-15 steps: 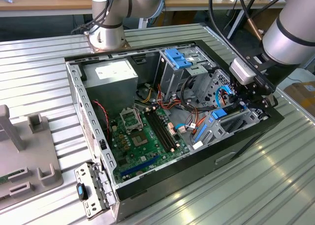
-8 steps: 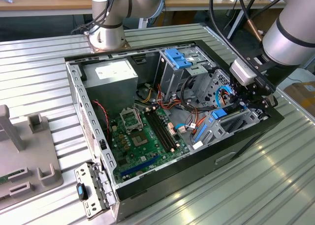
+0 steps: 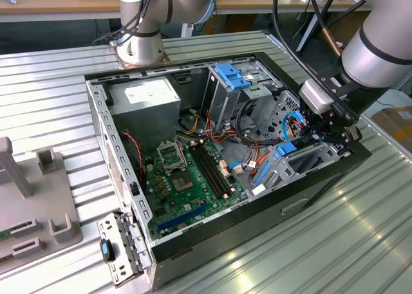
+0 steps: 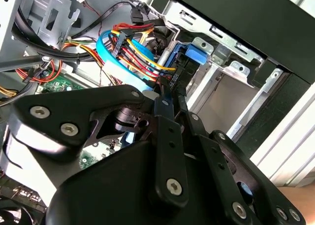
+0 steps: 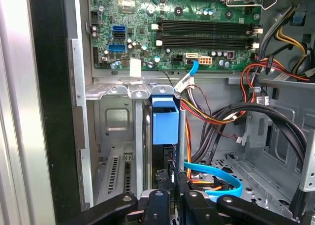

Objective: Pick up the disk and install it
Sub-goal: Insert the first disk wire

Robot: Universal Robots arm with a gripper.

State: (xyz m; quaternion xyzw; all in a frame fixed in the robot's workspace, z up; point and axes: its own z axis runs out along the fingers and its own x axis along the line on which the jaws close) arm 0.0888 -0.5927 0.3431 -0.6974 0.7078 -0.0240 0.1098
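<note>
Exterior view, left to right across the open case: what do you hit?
Grey fixture block outside the case, case's left wall, power supply, motherboard, drive cage with light-blue bracket, disk in its blue carrier, gripper over it.

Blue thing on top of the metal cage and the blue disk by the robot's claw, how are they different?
The bracket sits high on the upright cage; the disk is tucked low in a metal bay. The gripper is right by the disk, away from the bracket. Both show blue plastic.
</note>
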